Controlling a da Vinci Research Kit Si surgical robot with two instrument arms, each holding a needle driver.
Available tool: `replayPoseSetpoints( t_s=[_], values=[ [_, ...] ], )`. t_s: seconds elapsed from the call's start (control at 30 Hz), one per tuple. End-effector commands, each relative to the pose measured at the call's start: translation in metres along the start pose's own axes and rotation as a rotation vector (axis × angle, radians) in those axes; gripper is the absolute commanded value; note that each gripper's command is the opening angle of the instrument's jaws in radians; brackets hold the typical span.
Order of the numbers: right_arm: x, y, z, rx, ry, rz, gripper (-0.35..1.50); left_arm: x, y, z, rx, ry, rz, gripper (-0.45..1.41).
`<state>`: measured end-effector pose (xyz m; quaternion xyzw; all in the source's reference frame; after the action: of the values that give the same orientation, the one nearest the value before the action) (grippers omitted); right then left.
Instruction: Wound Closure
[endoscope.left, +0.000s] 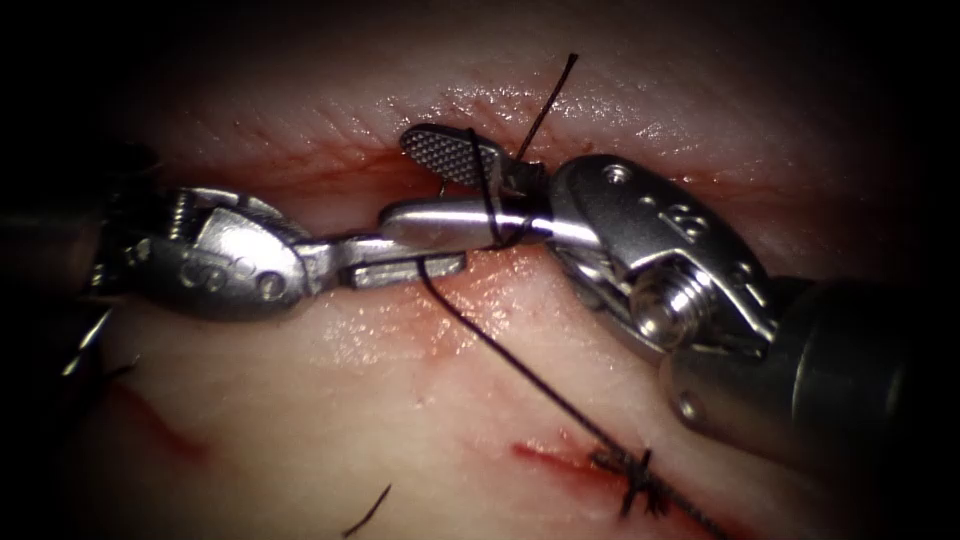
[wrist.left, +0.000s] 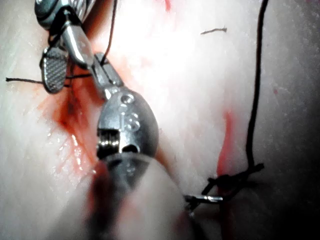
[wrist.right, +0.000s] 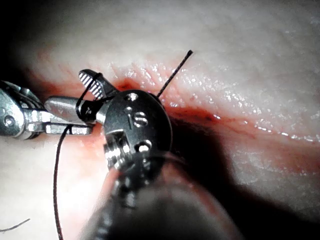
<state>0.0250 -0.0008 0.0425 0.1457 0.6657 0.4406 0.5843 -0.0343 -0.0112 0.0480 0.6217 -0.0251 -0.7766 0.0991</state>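
Observation:
My right tool (endoscope.left: 395, 178) comes in from the right with its jaws open over the red cut (endoscope.left: 300, 172) in the tissue (endoscope.left: 330, 400). Dark thread (endoscope.left: 486, 190) is wound around both its jaws, and a short free end (endoscope.left: 556, 92) sticks up behind it. My left tool (endoscope.left: 455, 262) sits just below, shut on the thread where it leaves the loop. From there the thread (endoscope.left: 520, 365) runs down and right to a knotted stitch (endoscope.left: 635, 475). Seen from the left wrist, the left tool (wrist.left: 107, 82) meets the right tool's smooth-backed jaw (wrist.left: 54, 72). Neither tool holds the needle.
Red fluid (endoscope.left: 440, 310) stains the tissue under the jaws. A cut end of thread (endoscope.left: 365, 510) lies near the front edge. In the left wrist view another knotted stitch (wrist.left: 230, 180) has a short shiny metal piece (wrist.left: 205, 199) beside it, possibly the needle.

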Motion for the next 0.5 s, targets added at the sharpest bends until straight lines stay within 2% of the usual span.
replayPoseSetpoints(
  t_s=[0.03, 0.5],
  values=[
    [0.0003, 0.0003, 0.0008, 0.002, 0.005, 0.001, 0.83, -0.0004, 0.0001, 0.0005, -0.001, 0.003, 0.001, -0.45],
    [0.0008, 0.0011, 0.0006, 0.015, 0.023, 0.016, 0.79, 0.0001, 0.0006, -0.0003, -0.005, 0.005, 0.001, -0.45]
  ],
)
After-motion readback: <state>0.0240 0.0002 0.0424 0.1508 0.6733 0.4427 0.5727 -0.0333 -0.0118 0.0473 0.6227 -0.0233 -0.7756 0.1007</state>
